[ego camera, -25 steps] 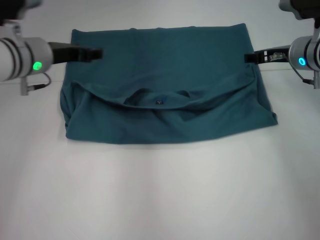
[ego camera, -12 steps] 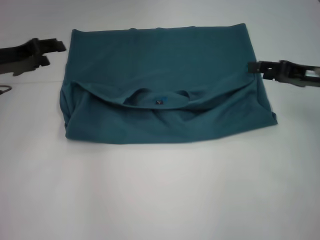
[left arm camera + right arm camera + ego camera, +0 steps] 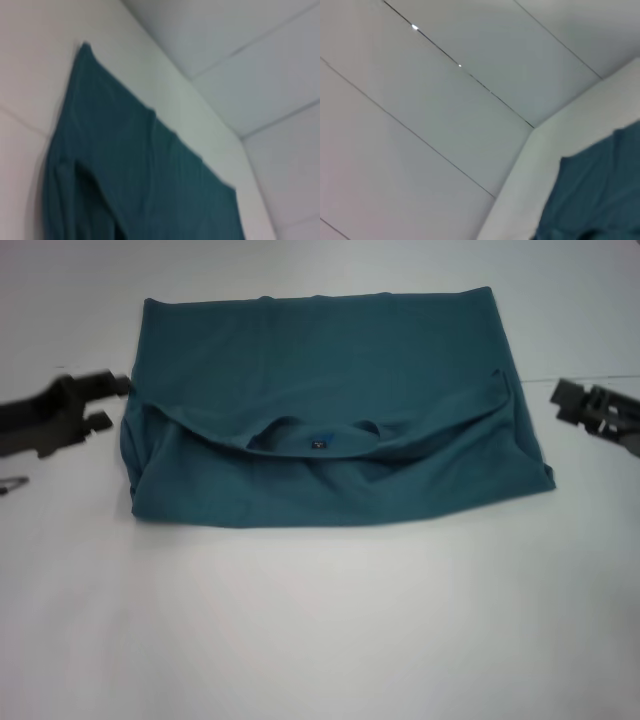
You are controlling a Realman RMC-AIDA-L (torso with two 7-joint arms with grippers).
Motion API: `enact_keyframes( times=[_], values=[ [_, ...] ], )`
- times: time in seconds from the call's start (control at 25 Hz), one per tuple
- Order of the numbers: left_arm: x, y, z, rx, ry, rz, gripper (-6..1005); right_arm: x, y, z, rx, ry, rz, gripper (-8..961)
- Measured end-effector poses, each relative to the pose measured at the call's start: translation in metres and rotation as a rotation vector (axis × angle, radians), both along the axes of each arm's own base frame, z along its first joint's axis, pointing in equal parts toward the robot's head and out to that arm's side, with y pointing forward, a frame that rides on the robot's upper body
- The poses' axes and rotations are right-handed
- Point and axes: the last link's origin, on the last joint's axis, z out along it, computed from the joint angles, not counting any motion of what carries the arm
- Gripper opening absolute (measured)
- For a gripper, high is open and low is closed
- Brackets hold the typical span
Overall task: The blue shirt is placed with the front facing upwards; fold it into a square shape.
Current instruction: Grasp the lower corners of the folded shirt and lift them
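Observation:
The blue shirt (image 3: 330, 410) lies on the white table (image 3: 320, 620), folded into a wide rectangle. Its ribbed collar and small dark neck label (image 3: 318, 444) face up near the middle, and a curved fold runs across it. My left gripper (image 3: 106, 401) hovers just off the shirt's left edge, open and empty. My right gripper (image 3: 562, 402) hangs a little off the right edge, also open and empty. The left wrist view shows the blue shirt (image 3: 140, 175) along one folded edge. One corner of the blue shirt (image 3: 600, 195) shows in the right wrist view.
A thin seam line (image 3: 580, 377) crosses the table at the back right. A small cable loop (image 3: 10, 485) lies at the far left. White wall panels (image 3: 445, 100) rise behind the table.
Both grippers have drawn outward from the shirt's side edges and come nearer to the front. The shirt has stayed as it was.

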Motion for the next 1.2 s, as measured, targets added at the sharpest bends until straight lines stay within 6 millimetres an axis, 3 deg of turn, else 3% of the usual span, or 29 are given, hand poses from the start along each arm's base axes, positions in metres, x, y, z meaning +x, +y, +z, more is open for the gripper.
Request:
enact_keyframes(
  times=[0.24, 0.52, 1.2],
  values=[
    [-0.003, -0.008, -0.021, -0.085, 0.195, -0.117, 674, 0.006, -0.004, -0.007, -0.033, -0.029, -0.015, 705],
    [-0.017, -0.006, -0.04, -0.106, 0.381, -0.097, 673, 0.005, -0.003, -0.009, -0.038, -0.029, -0.01, 699],
    [-0.011, -0.006, -0.075, -0.133, 0.426, -0.104, 674, 0.012, -0.008, -0.011, -0.054, -0.046, -0.033, 685]
  ],
)
